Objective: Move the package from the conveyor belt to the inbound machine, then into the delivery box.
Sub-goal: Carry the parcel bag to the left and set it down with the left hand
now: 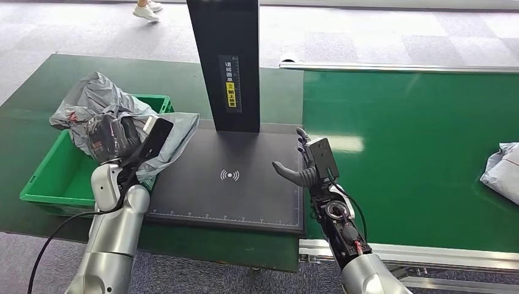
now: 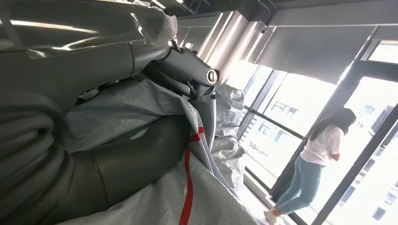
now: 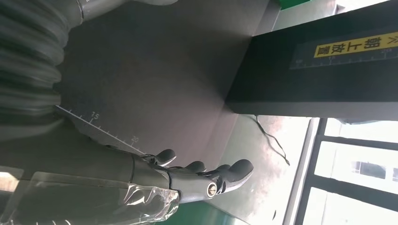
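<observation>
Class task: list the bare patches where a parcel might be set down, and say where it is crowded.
Free: the dark scanner pad between the left robot hand and right robot hand; the green belt between that hand and a second parcel. Crowded: the green bin, overhung by the held grey package.

You can see a person (image 2: 315,168) in a white top and light jeans standing by the tall windows (image 2: 300,103); white sneakers (image 1: 147,10) step across grey carpet (image 1: 379,37).
</observation>
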Motion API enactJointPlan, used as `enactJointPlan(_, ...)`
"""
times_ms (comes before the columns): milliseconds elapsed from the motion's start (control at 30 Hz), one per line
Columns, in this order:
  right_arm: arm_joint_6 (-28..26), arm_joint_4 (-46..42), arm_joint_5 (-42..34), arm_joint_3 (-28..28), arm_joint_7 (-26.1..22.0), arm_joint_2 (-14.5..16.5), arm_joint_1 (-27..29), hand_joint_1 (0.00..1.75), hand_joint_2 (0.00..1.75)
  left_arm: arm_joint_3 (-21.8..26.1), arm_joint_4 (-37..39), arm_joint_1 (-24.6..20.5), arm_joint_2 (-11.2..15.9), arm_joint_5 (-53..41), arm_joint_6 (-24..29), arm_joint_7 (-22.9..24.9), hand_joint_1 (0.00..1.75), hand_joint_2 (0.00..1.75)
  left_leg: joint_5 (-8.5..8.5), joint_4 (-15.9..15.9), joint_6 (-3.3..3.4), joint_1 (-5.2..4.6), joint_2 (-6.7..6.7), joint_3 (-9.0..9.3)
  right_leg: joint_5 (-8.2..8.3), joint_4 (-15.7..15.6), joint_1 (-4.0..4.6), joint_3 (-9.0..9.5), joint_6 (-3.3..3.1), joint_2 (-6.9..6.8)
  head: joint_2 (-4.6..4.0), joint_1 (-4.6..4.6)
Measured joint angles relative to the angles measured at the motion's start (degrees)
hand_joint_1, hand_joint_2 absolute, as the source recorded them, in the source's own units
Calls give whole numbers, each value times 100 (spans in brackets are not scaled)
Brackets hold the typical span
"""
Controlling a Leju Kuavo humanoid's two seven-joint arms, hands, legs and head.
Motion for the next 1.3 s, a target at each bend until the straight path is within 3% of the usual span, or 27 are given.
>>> enactJointPlan(100,12,-5,14,10,8,-25,17,0,175,2,269,-130,139,-165,-147,388,175,175,-1,0,0,-1,-1,-2,0,0,-1,-1,1,0,0,1)
enactJointPlan(233,35,-40,92,58,70,-50,62,0,175,24,931,-383,410,-621,-772,1135,175,175,-2,0,0,-1,0,-3,-1,-1,-1,-3,1,0,0,-1)
enactJointPlan(400,141,-81,201,135,217,-87,94,0,175,67,1793,-757,684,-779,-1720,1336,171,175,-1,-1,0,1,-1,1,0,-1,0,3,0,0,0,-1)
enactJointPlan(500,285,-81,160,188,241,-101,94,0,175,81,2165,-954,770,-739,-2216,1315,153,175,-1,-2,0,0,-1,12,-1,-1,0,16,0,0,0,0)
enactJointPlan(533,379,-83,109,197,240,-105,95,0,175,88,2249,-997,788,-715,-2298,1346,124,175,-1,-2,0,0,-1,17,-1,-1,0,20,0,-1,0,0)
enactJointPlan(633,564,-126,2,227,237,-114,107,0,175,161,2416,-1062,805,-602,-2189,1545,14,175,-2,-3,-1,0,2,27,-1,-1,-1,31,0,1,0,1)
enactJointPlan(667,576,-159,-4,241,240,-115,118,0,175,206,2441,-1060,808,-557,-2029,1606,1,175,-3,-3,-1,0,6,29,-1,-1,-1,32,-1,4,0,1)
enactJointPlan(833,582,-342,-17,314,290,-127,213,0,175,495,2476,-959,862,-332,-1174,1625,0,175,-2,-3,-1,2,16,34,1,0,2,29,-2,15,0,-1)
enactJointPlan(1100,581,-459,-17,348,308,-140,272,0,175,693,2480,-900,901,-233,-845,1504,0,175,-3,-3,-2,2,15,31,0,0,1,28,-2,14,0,1)
enactJointPlan(1200,558,-490,-19,375,311,-143,294,0,175,808,2359,-788,900,125,-101,953,0,175,-3,-3,-1,2,16,29,0,0,1,24,-2,14,0,1)
enactJointPlan(1300,517,-510,-29,416,312,-150,310,0,175,1120,1762,-559,792,371,284,-183,0,175,-3,-2,-1,2,18,23,0,0,1,15,-2,15,0,-1)
